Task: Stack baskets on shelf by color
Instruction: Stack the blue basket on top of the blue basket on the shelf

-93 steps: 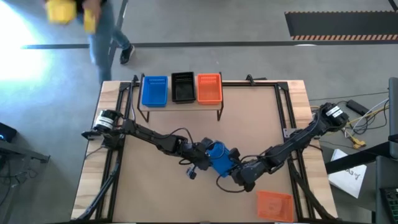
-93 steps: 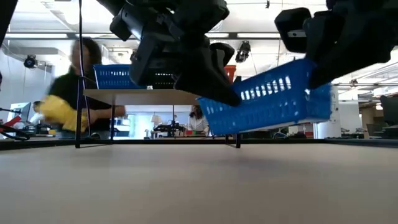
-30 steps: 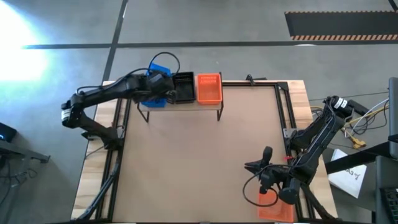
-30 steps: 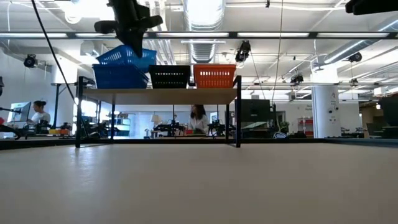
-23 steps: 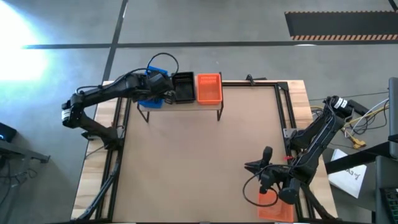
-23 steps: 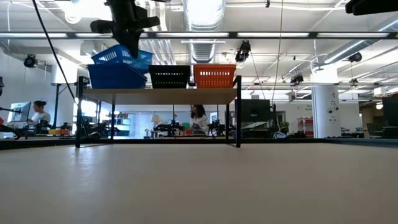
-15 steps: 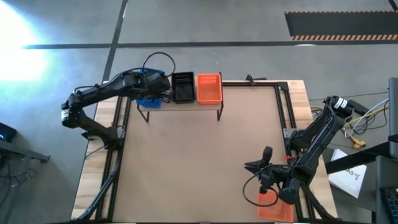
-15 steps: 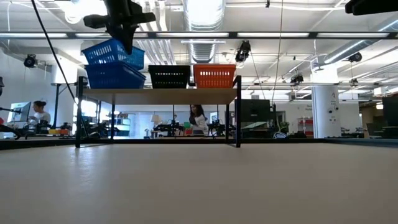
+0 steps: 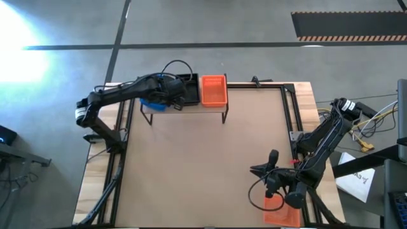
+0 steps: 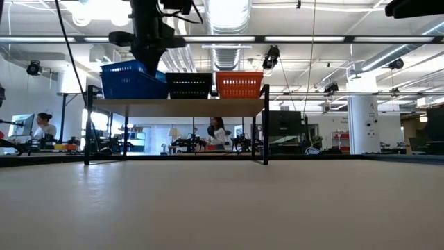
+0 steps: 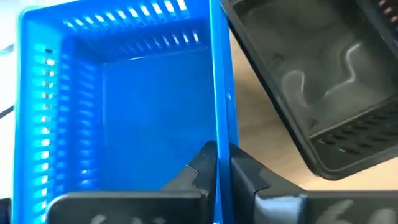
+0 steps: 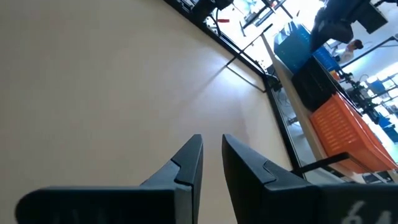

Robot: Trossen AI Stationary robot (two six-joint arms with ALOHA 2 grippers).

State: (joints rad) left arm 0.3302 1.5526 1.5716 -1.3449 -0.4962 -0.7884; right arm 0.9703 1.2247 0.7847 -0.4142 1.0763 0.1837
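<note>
blue basket (image 11: 124, 106) sits nested on the shelf (image 10: 180, 106), left tool (image 11: 216, 163) clamping its wall; an orange basket (image 9: 280, 208) waits near the right tool (image 12: 211, 163), barely parted.

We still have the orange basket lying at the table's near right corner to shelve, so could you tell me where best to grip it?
Probably by one long wall of the orange basket, pinched from straight above, one finger inside and one outside. It lies flat with its mouth up, and the right gripper is raised nearby, pointing away from it. The left gripper holds the blue basket that way.
</note>
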